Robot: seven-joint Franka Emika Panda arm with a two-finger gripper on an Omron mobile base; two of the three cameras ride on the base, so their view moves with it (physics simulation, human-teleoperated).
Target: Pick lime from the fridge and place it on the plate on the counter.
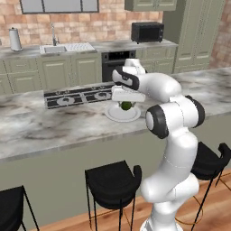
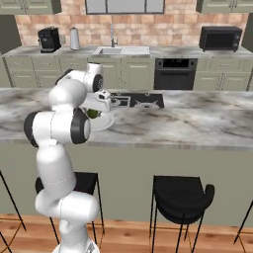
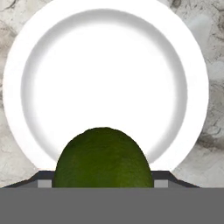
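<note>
- We see the white arm reaching forward over the counter (image 1: 54, 126), and the gripper (image 1: 127, 104) hangs just above the white plate (image 1: 118, 115).
- The gripper is clenched on the lime (image 1: 126, 106): in the hand view the dark green fruit (image 3: 103, 158) sits between the two finger tips at the bottom of the picture.
- In the hand view the plate (image 3: 26, 87) lies directly under the lime, and the marbled stone shows around its rim.
- We cannot tell from the pictures if the lime touches the plate or is a little above it; in the left base view it appears just over the plate's surface.
- In the right base view the lime (image 2: 92, 113) shows as a small green spot under the hand, and the plate (image 2: 105, 121) is partly hidden behind the arm.
- The black cooktop (image 1: 76, 96) is set in the counter just behind the plate.
- Black stools (image 1: 113, 182) stand in front of the counter.
- On the back counter we see a sink (image 2: 121, 50), a microwave (image 2: 220, 38) and a coffee machine (image 2: 49, 39).
</note>
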